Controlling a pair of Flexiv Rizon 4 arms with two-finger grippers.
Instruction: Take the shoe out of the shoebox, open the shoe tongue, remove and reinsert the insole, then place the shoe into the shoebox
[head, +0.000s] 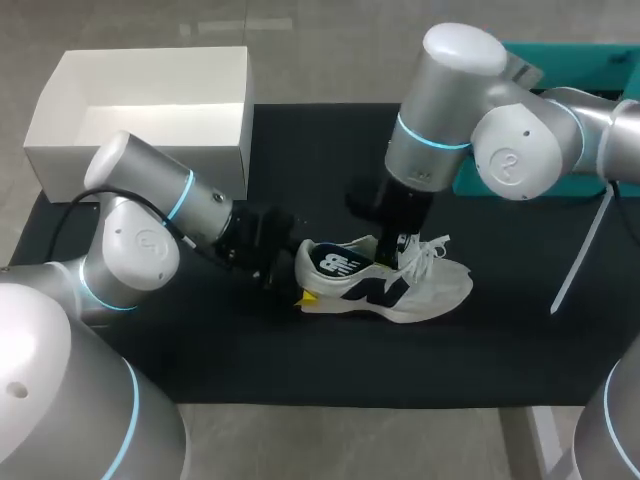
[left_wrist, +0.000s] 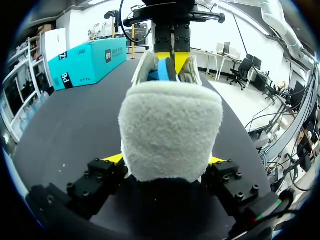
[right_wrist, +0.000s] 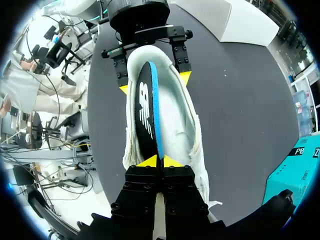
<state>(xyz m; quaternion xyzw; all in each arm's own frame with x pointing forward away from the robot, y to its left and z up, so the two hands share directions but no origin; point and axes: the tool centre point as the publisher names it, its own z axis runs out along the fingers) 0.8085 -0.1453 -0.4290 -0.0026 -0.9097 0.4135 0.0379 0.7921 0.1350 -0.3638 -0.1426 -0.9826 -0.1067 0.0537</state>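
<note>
A black table (head: 200, 350) carries everything: the open white shoebox (head: 150, 110) at its far-left corner, a teal box (left_wrist: 85, 60) by the far-right edge, and the shoe (head: 420, 285) near the middle. The left wrist view shows the left fingers (left_wrist: 114, 159) clamping the heel from both sides. The right wrist view shows the right fingers (right_wrist: 149, 161) pinched on the dark, blue-edged insole (right_wrist: 147, 110) — it stands on edge inside the shoe and bears a white logo.
</note>
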